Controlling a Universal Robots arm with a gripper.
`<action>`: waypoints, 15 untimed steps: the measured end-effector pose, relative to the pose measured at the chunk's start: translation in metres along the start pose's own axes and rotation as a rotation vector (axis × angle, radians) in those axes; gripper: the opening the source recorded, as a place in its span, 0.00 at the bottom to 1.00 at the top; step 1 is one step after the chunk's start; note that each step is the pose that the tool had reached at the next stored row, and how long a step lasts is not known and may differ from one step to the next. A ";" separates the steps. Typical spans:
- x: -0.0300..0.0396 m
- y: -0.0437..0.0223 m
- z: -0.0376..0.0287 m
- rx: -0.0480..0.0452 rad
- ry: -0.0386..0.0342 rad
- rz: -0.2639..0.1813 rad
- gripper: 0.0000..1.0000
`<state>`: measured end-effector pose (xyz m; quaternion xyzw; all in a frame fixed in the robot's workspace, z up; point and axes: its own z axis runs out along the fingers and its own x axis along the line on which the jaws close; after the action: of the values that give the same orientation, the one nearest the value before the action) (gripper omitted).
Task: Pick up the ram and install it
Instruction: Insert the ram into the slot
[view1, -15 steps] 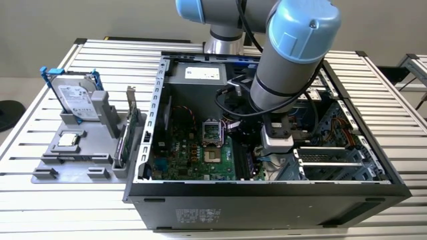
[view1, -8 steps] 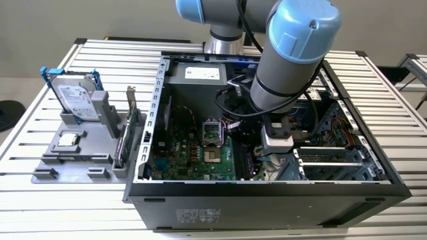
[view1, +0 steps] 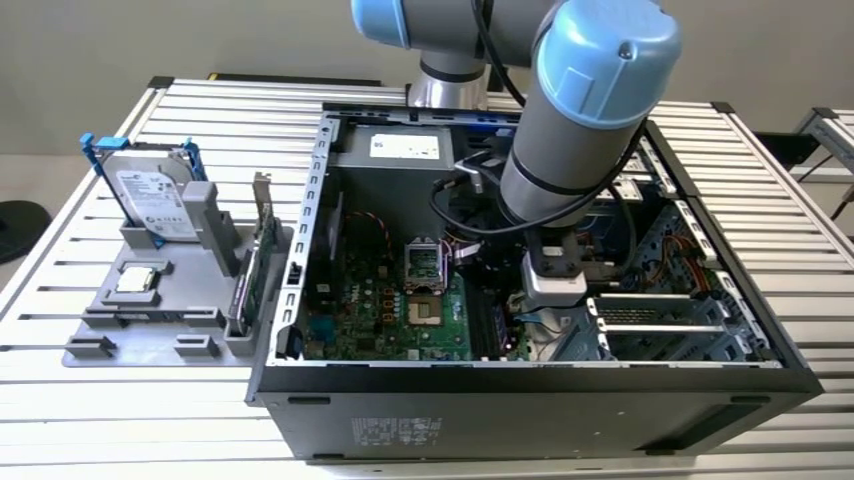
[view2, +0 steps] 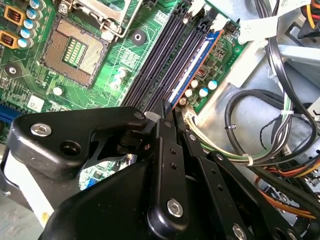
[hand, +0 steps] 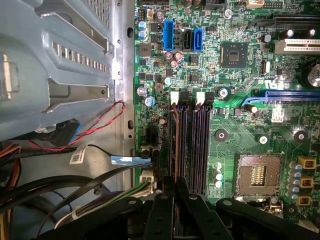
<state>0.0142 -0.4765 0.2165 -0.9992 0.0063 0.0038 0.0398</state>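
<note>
A worktop (view1: 160, 420) made of long silver metal slats sits in the room. Behind it is a plain grey wall (view1: 160, 35). Another slatted table (view1: 834, 135) stands at the exterior view's right.

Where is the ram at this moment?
In the second wrist view the ram stands in the outermost memory slot of the motherboard, beside the loose cables, with the gripper at its near end.
</note>
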 end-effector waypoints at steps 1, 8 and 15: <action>0.0000 0.0000 0.0000 0.0000 0.0000 0.000 0.00; 0.0000 0.0001 0.0006 0.0005 0.0000 0.000 0.00; 0.0000 -0.0001 0.0009 0.0017 0.0001 0.000 0.00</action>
<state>0.0142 -0.4763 0.2156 -0.9991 0.0063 0.0038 0.0406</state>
